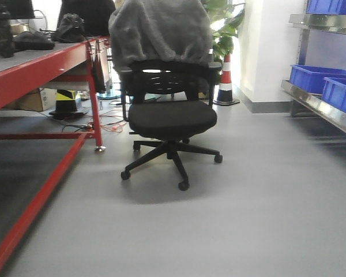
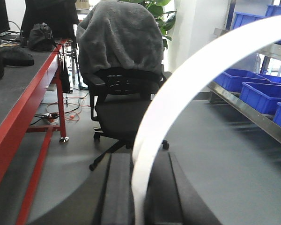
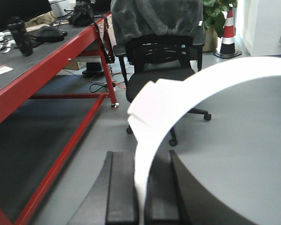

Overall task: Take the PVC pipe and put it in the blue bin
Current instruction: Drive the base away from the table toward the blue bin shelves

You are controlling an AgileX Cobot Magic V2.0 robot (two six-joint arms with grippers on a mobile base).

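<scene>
Both arms point level toward the chair (image 1: 172,118); left gripper (image 2: 139,161) and right gripper (image 3: 140,158) each straddle a white curved band (image 2: 178,93); whether either is clamped on it cannot be told.

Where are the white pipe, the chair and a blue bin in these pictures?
pipe (image 2: 178,93), left wrist view, middle of its white curve.
chair (image 1: 173,118), front view, its seat.
bin (image 1: 314,78), front view, its front wall.

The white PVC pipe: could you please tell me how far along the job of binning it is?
Done: the curved white PVC pipe looks grabbed, lying between the jaws of the left gripper and the right gripper. In hand: it is held above the grey floor. Left: the blue plastic bins are apart from it, so it must be brought over and released into one.
</scene>
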